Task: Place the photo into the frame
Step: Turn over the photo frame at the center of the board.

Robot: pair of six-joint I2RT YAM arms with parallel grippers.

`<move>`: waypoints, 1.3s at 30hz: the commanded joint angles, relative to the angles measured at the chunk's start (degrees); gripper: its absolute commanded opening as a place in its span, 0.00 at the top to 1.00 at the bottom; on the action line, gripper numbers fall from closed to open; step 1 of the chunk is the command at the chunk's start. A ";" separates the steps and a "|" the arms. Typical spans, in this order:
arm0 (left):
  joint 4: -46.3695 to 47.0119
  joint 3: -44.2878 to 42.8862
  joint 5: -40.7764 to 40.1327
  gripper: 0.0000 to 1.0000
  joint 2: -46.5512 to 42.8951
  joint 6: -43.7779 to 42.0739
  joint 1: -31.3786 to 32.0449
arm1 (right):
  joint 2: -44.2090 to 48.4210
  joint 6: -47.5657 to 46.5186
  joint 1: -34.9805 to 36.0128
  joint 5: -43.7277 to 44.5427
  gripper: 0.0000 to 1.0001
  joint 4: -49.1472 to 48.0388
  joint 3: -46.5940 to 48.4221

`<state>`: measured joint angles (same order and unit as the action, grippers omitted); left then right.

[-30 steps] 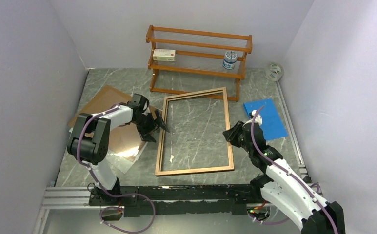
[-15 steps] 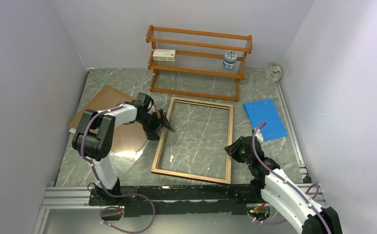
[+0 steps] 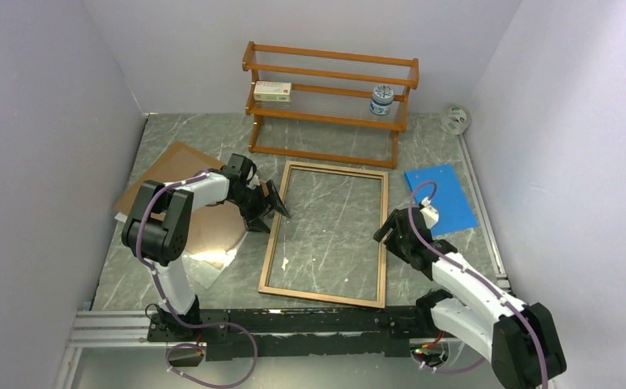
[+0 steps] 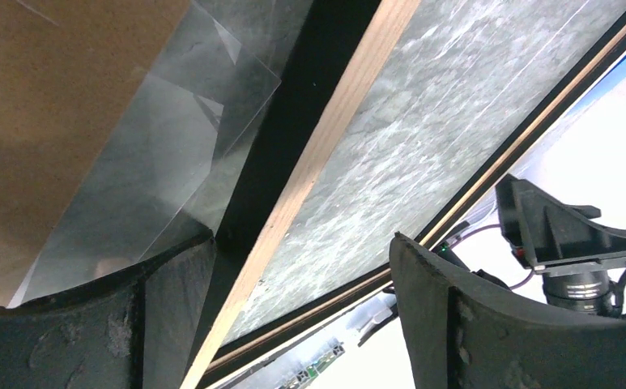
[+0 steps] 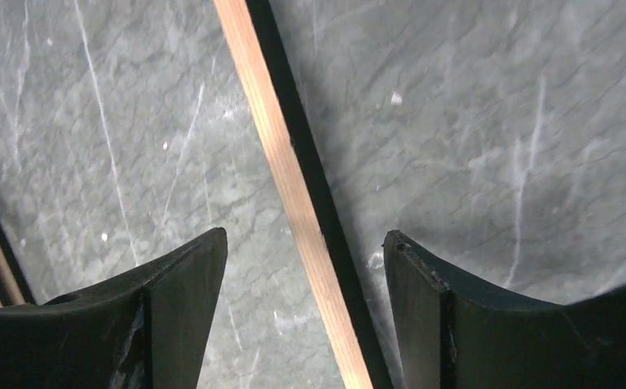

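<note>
frame: is lying flat on the marble table, in the middle, light wood back turned up; the marble is being seen through its opening.
left gripper: is being held with its jaws wide, at the frame's left rail, about halfway along; in the left wrist view the wood rail is passing between the two fingers without being clamped.
right gripper: is being held at the frame's right rail, about halfway along; in the right wrist view the jaws are spread, and the rail is running between them with a gap on each side, so nothing is being gripped.
brown board: is lying flat to the left of the frame, partly under the left arm.
clear sheet: is lying at the board's near right edge, just beside the frame's left rail.
photo: cannot be picked out for certain; pale sheets are showing from under the board's near edge.
blue sheet: is lying to the right of the frame, apart from it.
shelf rack: is standing at the far side, with a small box and a jar on it.
</note>
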<state>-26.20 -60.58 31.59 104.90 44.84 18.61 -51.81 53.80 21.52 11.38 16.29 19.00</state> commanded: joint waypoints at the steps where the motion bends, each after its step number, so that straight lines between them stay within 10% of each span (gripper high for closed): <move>1: 0.46 0.90 -8.66 0.13 2.41 -2.35 0.89 | -3.91 -3.86 -0.69 7.12 0.25 3.86 6.36; 18: 0.87 -0.67 -8.81 0.58 4.50 -3.15 2.66 | -22.53 -13.01 -1.76 2.86 0.63 -2.17 13.03; 39: 3.86 -5.13 -6.09 0.62 10.17 -1.24 4.33 | -36.10 -22.85 -6.84 1.34 0.76 -5.53 25.14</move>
<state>-26.68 -66.89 28.97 110.96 43.33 20.84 -85.69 31.81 15.09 14.68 16.25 41.50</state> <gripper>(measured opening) 0.385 0.288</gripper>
